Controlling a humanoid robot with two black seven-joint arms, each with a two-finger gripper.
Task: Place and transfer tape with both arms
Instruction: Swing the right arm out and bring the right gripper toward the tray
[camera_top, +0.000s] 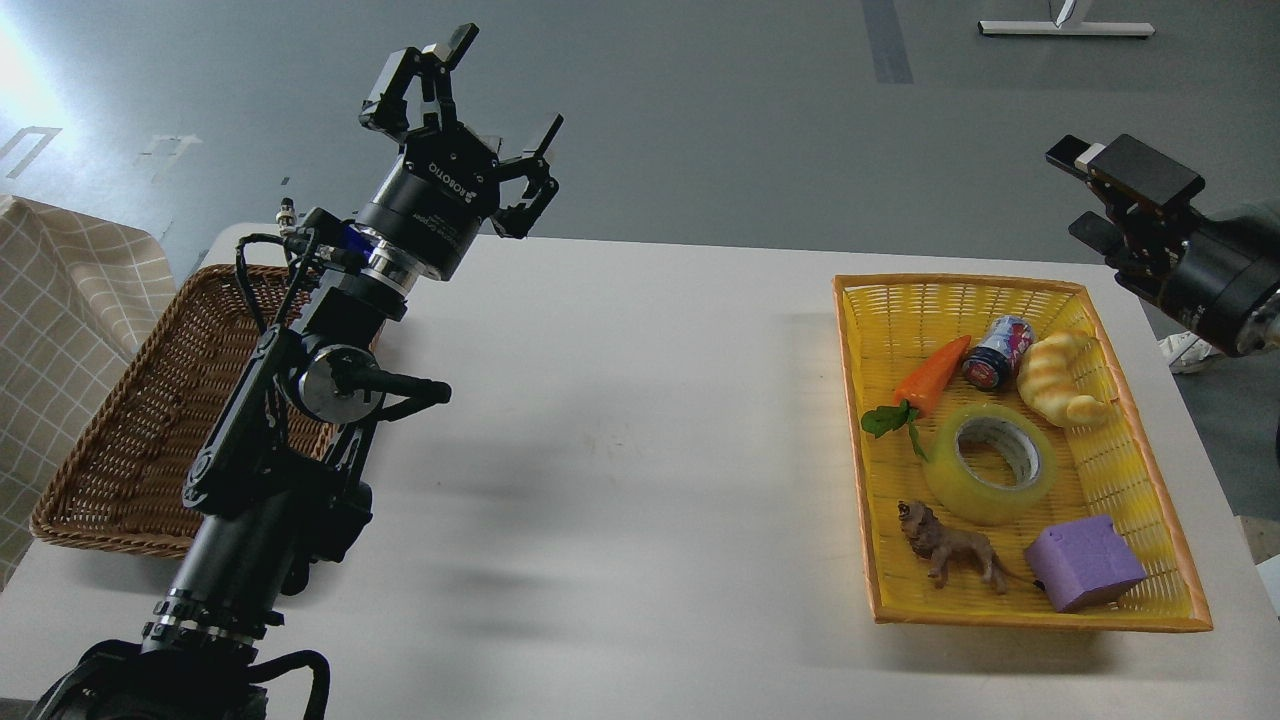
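The tape (990, 490), a translucent yellow roll with a grey-white core, lies flat in the middle of the yellow basket (955, 290) on the right of the white table. My left gripper (503, 88) is open and empty, raised high over the table's far left, far from the tape. My right gripper (1085, 195) is at the right edge of the view, above and beyond the basket's far right corner. Its fingers stand apart and hold nothing. Most of the right arm is out of view.
In the yellow basket around the tape lie a toy carrot (935, 375), a small can (998, 352), a bread croissant toy (1062, 380), a toy lion (950, 555) and a purple block (1085, 565). A brown wicker basket (120, 440) stands at the table's left, behind my left arm.
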